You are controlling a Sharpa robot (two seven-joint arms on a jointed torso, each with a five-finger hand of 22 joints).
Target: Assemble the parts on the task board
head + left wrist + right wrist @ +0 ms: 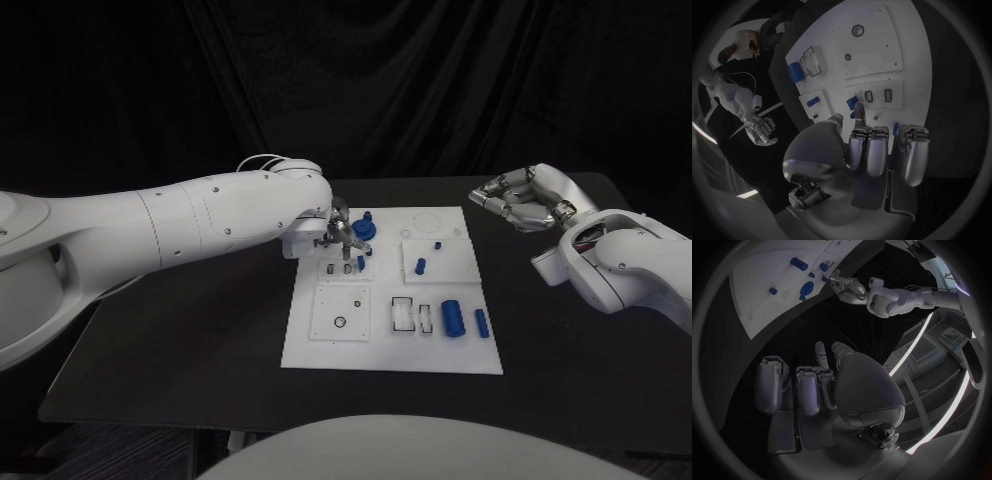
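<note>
Working at the far left part of the board [392, 350], where the left hand [336, 236] is hovering low over small blue parts [362, 230] standing near the far edge. Fingers curling inward in the left wrist view [873, 150], tips close to a blue peg [852, 102]; contact being hidden there, cannot tell whether holding or merely closing in. Right hand [529, 201] waiting well apart, off the board's far right corner, fingers curled in with nothing between them [807, 387].

Lying nearer the robot: a larger blue cylinder [453, 318] and a slimmer one [482, 323] just beside it, with a short peg [420, 266] further in.

Judging the parts as light, stiff plastic, likely smooth and prone to rolling or slipping; best pinching across the round sides at mid-length, keeping them upright for seating.

Showing from the head the whole layout and both arms; revealing from the left wrist the empty rectangular slots [878, 95] just ahead of the fingertips, in plain view from above too.
</note>
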